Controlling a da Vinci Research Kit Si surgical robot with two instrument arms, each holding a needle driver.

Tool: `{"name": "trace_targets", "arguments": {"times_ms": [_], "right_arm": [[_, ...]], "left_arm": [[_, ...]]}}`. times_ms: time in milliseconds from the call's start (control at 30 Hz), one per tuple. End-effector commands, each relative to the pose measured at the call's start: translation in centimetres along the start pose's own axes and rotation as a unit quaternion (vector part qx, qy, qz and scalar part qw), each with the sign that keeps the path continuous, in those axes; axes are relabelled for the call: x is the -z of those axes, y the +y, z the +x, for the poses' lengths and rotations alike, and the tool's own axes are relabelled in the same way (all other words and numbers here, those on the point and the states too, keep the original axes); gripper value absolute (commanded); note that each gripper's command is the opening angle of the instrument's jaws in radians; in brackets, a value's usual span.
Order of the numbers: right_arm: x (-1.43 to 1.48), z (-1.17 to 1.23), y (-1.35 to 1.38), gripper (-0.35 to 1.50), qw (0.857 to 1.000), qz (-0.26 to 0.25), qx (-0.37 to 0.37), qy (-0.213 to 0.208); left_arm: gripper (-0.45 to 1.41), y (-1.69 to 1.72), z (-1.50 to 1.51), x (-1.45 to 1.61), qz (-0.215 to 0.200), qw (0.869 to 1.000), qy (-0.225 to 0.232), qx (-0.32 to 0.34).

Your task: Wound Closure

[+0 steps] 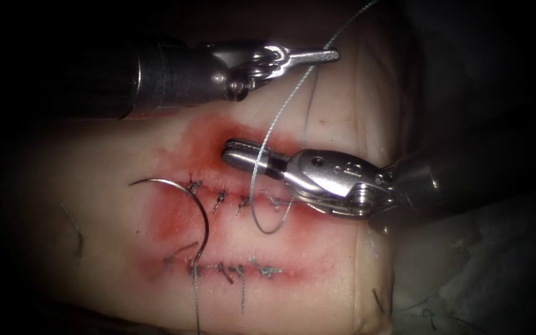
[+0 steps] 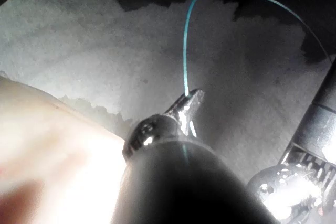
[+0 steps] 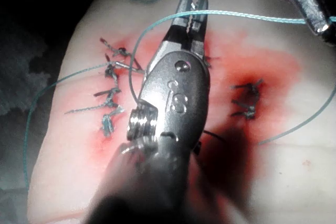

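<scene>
My left tool [image 1: 330,55] reaches in over the far edge of the tissue [image 1: 94,161], its jaws shut on the thread [image 1: 280,111]. From there the thread drops, crosses over my right tool [image 1: 234,154] and curls into a loop beside the upper stitched cut [image 1: 243,200]. The right tool hovers just above that cut with its jaws slightly open, holding nothing. The curved needle [image 1: 201,211] lies free on the tissue at the left, arching between the two cuts, held by neither tool. Close up, the left tool [image 2: 191,100] pinches the thread [image 2: 185,51]. The right tool [image 3: 190,3] has thread [image 3: 241,15] draped across its tips.
A lower cut [image 1: 237,270] carries several stitches with short cut ends. Red fluid stains the tissue around both cuts. Thread trails from the needle's tail toward the near edge [image 1: 197,310]. Grey drape [image 1: 466,273] lies at the right.
</scene>
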Motion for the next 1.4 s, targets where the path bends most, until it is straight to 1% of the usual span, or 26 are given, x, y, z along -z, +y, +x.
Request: {"name": "trace_targets", "arguments": {"times_ms": [33,67,133,200,267,300,367,400,467,500,533,600,667,700,733,800,833,967,1000,1033,1167,1200,1233,1300,1400], "right_arm": [[-0.11,0.05,0.04,0.41,1.000,-0.001,-0.010,-0.010],[-0.12,0.05,0.05,0.42,1.000,-0.003,-0.018,-0.018],[-0.13,0.05,0.06,0.54,0.998,-0.009,-0.043,-0.034],[-0.13,0.04,0.07,0.74,0.996,-0.006,-0.069,-0.051],[-0.10,0.02,0.07,0.78,0.994,0.003,-0.084,-0.067],[-0.07,-0.03,0.05,0.81,0.990,0.020,-0.113,-0.082],[-0.06,-0.06,0.04,0.81,0.988,0.029,-0.123,-0.086],[-0.03,-0.12,0.02,0.78,0.986,0.044,-0.134,-0.092],[0.00,-0.17,0.00,0.79,0.985,0.052,-0.136,-0.095],[0.03,-0.21,-0.03,0.76,0.983,0.068,-0.138,-0.100],[0.03,-0.21,-0.03,0.76,0.983,0.068,-0.138,-0.100],[0.08,-0.23,-0.09,0.78,0.981,0.088,-0.144,-0.100],[0.10,-0.23,-0.11,0.78,0.980,0.097,-0.146,-0.099],[0.14,-0.25,-0.18,0.78,0.978,0.116,-0.145,-0.096],[0.14,-0.25,-0.18,0.78,0.978,0.116,-0.145,-0.096],[0.20,-0.28,-0.27,0.76,0.975,0.143,-0.142,-0.090],[0.20,-0.28,-0.27,0.76,0.975,0.143,-0.142,-0.090],[0.27,-0.30,-0.41,0.71,0.968,0.169,-0.156,-0.095],[0.30,-0.29,-0.50,0.67,0.963,0.184,-0.169,-0.097],[0.30,-0.29,-0.50,0.67,0.963,0.184,-0.169,-0.097],[0.35,-0.24,-0.67,0.67,0.955,0.206,-0.187,-0.102],[0.37,-0.23,-0.70,0.67,0.953,0.209,-0.191,-0.104],[0.43,-0.21,-0.78,0.64,0.949,0.222,-0.201,-0.103],[0.45,-0.20,-0.81,0.64,0.946,0.227,-0.206,-0.101],[0.52,-0.16,-0.89,0.59,0.942,0.245,-0.210,-0.091]], "left_arm": [[0.05,0.06,-0.04,-0.07,0.001,1.000,-0.001,-0.002],[0.05,0.08,-0.02,-0.06,0.000,1.000,-0.002,-0.003],[0.04,0.14,0.03,-0.02,-0.002,1.000,-0.003,-0.010],[0.04,0.20,0.11,0.01,-0.003,1.000,-0.003,-0.017],[0.04,0.27,0.20,0.07,-0.003,1.000,-0.001,-0.028],[0.02,0.33,0.26,0.13,-0.003,0.999,-0.001,-0.044],[-0.01,0.35,0.29,0.15,-0.005,0.999,-0.002,-0.049],[-0.05,0.40,0.32,0.20,-0.008,0.998,-0.004,-0.060],[-0.11,0.43,0.34,0.25,-0.009,0.997,-0.004,-0.071],[-0.16,0.45,0.36,0.32,-0.009,0.997,-0.005,-0.077],[-0.16,0.45,0.36,0.32,-0.009,0.997,-0.005,-0.077],[-0.27,0.44,0.41,0.42,-0.013,0.996,-0.001,-0.087],[-0.27,0.44,0.42,0.45,-0.015,0.996,0.001,-0.089],[-0.27,0.44,0.44,0.51,-0.018,0.995,0.007,-0.096],[-0.27,0.44,0.44,0.51,-0.018,0.995,0.007,-0.096],[-0.27,0.43,0.47,0.61,-0.017,0.995,0.011,-0.098],[-0.27,0.43,0.47,0.61,-0.017,0.995,0.011,-0.098],[-0.27,0.37,0.51,0.72,-0.019,0.995,0.019,-0.101],[-0.27,0.33,0.53,0.75,-0.021,0.994,0.022,-0.105],[-0.27,0.33,0.53,0.75,-0.021,0.994,0.022,-0.105],[-0.30,0.24,0.54,0.80,-0.024,0.993,0.032,-0.113],[-0.33,0.22,0.54,0.81,-0.023,0.993,0.034,-0.113],[-0.45,0.16,0.52,0.85,-0.019,0.993,0.037,-0.110],[-0.45,0.13,0.50,0.87,-0.015,0.993,0.040,-0.109],[-0.45,0.02,0.43,0.91,-0.009,0.994,0.043,-0.103]]}}
